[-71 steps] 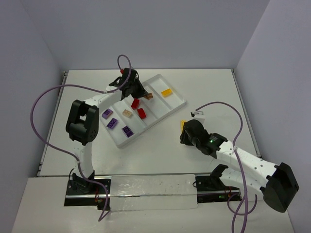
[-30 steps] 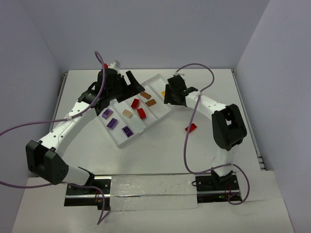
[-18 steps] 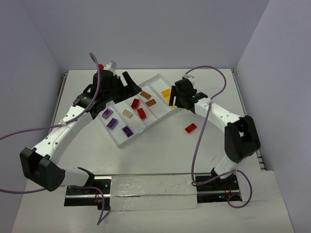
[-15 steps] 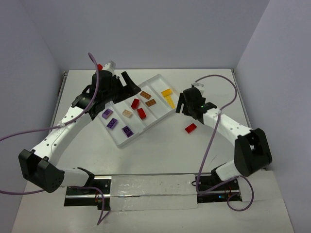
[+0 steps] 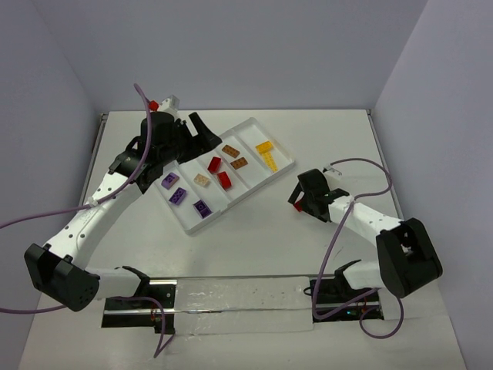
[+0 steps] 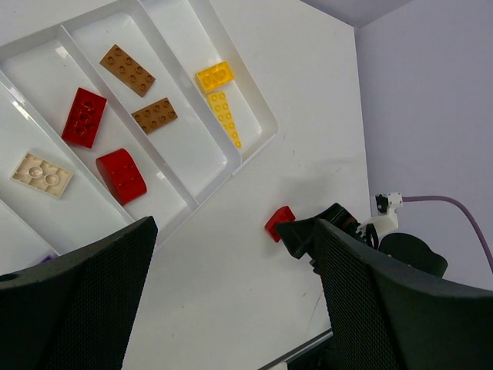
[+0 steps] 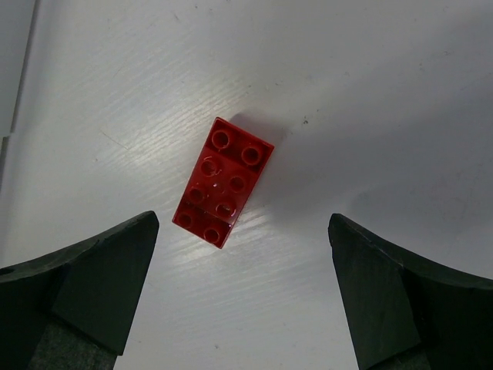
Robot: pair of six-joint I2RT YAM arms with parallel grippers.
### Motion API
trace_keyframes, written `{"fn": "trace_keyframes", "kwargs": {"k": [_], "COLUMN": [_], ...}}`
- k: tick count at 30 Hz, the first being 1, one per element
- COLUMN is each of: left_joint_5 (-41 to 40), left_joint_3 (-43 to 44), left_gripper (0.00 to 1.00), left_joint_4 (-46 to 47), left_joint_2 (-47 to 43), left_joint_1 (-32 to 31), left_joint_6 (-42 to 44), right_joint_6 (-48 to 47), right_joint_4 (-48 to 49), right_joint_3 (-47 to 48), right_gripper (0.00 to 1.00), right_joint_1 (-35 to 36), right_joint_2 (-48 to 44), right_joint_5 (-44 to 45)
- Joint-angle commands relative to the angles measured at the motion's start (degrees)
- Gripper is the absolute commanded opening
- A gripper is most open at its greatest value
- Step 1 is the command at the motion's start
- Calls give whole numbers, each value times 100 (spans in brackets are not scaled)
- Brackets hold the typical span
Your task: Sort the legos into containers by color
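Note:
The white tray (image 5: 286,159) lies tilted at mid-table. Its five compartments hold two yellow legos (image 5: 264,146), two brown-orange ones (image 5: 230,150), two red ones (image 5: 224,179), a tan one (image 5: 202,179), and three purple ones (image 5: 178,196). A single red lego (image 7: 223,181) lies flat on the table right of the tray. My right gripper (image 7: 241,223) hangs open just above it, fingers either side and apart from it, and partly hides it in the top view. My left gripper (image 5: 202,132) is open and empty over the tray's far left corner.
A clear strip (image 5: 239,304) runs along the near edge between the arm bases. Purple cables loop beside both arms. Grey walls close in the table on the left, back and right. The left wrist view shows the tray (image 6: 262,123) and the red lego (image 6: 277,221).
My right gripper left the tray's yellow compartment, opened, dropped a second yellow lego there and swung back over the red lego on the table. The left arm drew back slightly.

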Motion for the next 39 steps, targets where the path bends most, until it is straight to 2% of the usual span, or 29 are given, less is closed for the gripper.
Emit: {"fn": "trace_keyframes", "kwargs": {"k": [1,4,8,11,15,22,28,34,39], "left_joint_5": [-73,-68,-102,-98,-43,-102,-114,-354,-461], "left_joint_3": [-25,-6,13,-3,-9,8,-21,11,54], "left_gripper": [90,90,90,90,90,90,90,90,90], "left_joint_4": [116,120,63,64,116,83,60,-26,-196], "left_joint_2": [-107,-87,-93,-56,-45,-52,-69,-189,-309], "left_joint_1": [-34,-34,-34,-34,-34,-34,-34,-20,-25], "left_joint_6": [79,79,93,79,60,30,-59,-70,-39], "right_joint_6": [407,310,192,127,58,-324,-852,-1091,-1087], "right_joint_4": [531,729,919,869,765,720,910,936,1127], "right_joint_3": [-21,64,200,318,377,469,982,2199,2855], "right_gripper": [99,95,80,60,39,18,18,20,22], "right_joint_1": [-2,-2,7,16,10,259,892,1581,1797], "right_joint_2": [68,374,678,770,757,60,-136,1001,1846], "right_joint_5": [48,-20,49,257,417,273,-259,-394,-827]}}
